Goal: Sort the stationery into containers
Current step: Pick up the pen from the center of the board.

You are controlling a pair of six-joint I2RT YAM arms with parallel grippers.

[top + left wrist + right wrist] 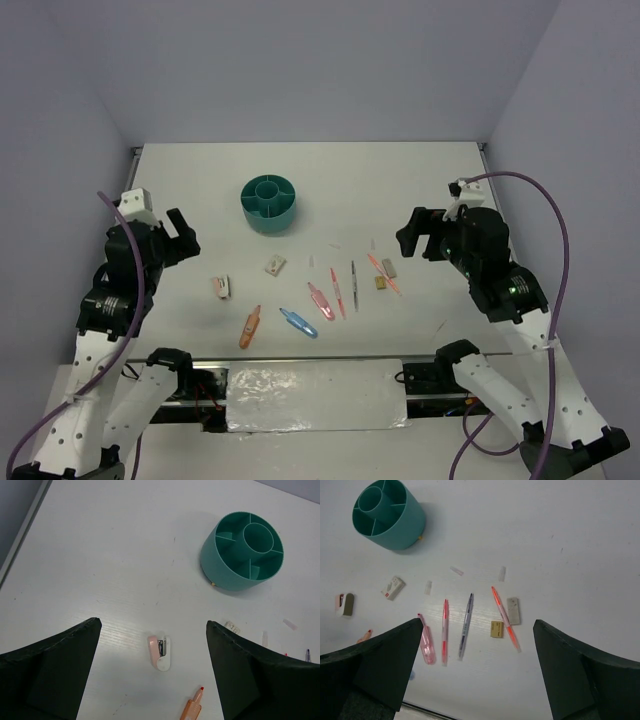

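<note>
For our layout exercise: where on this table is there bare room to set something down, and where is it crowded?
Bare: the far strip behind the teal cup, and the patch between it and the pink stapler. Crowded: around the pens.

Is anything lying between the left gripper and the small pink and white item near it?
Nothing visible does. The left gripper is open, and in its wrist view the pink and white item lies uncovered on the table between the fingers. The orange marker lies beside it, not touching; the teal cup stands farther off.
</note>
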